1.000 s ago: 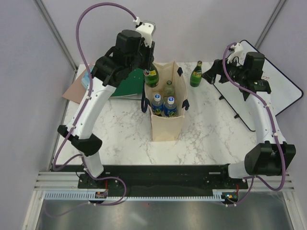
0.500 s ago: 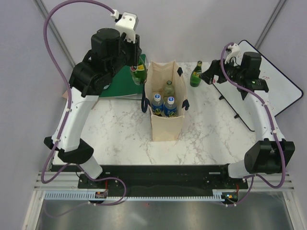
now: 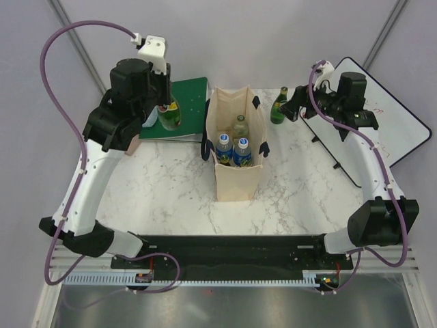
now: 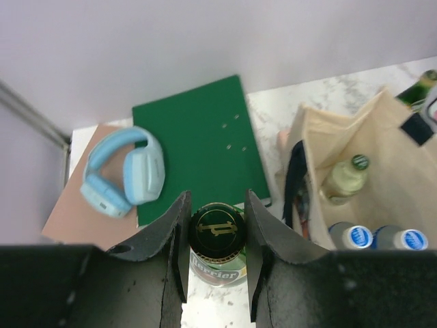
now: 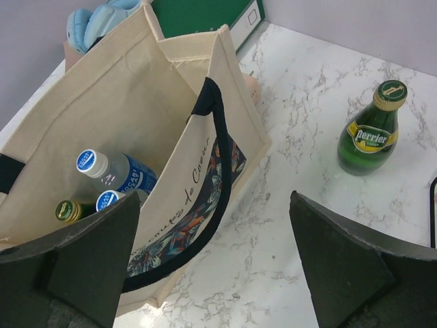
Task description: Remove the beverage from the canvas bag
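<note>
Left wrist, left hand [image 4: 216, 225] clamped on green btl [image 4: 217, 240], base hidden, right hand [image 5: 215, 263] spread

marble table [image 3: 171, 184] | canvas bag [image 3: 235, 183] upright, centre | green bottle [image 3: 278, 106] right | green book [image 3: 192, 93] left-rear

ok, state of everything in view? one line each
left gripper: shut on held Perrier bottle
held Perrier bottle: capped, upright, outside the bag on its left
right gripper: open, empty
canvas bag: upright, mouth open, four bottles inside
blue-capped bottles: two, capped, upright in bag
pale bottle: capped, upright in bag
table Perrier bottle: capped, standing right of bag
green book: closed, flat
headphones: lying at the book's left edge
</note>
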